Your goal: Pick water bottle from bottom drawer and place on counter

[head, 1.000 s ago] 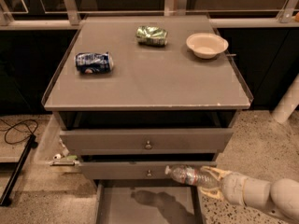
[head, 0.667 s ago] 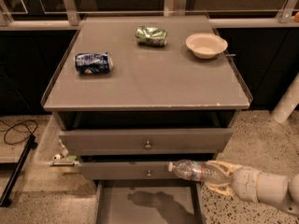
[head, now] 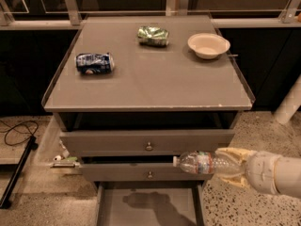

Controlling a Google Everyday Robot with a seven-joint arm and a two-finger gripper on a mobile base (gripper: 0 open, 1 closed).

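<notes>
My gripper comes in from the lower right and is shut on the water bottle. The bottle is clear with a white cap and a red-and-blue label band. It lies horizontal with the cap pointing left, held in front of the middle drawer and above the open bottom drawer. The drawer's grey floor shows only the shadow of the bottle and arm. The counter is the flat grey top above the drawers.
On the counter lie a crushed blue can at the left, a crushed green can at the back and a cream bowl at the back right. A black cable lies on the floor at the left.
The gripper with the bottle has risen clearly, almost straight up. The cans and bowl have not moved.
</notes>
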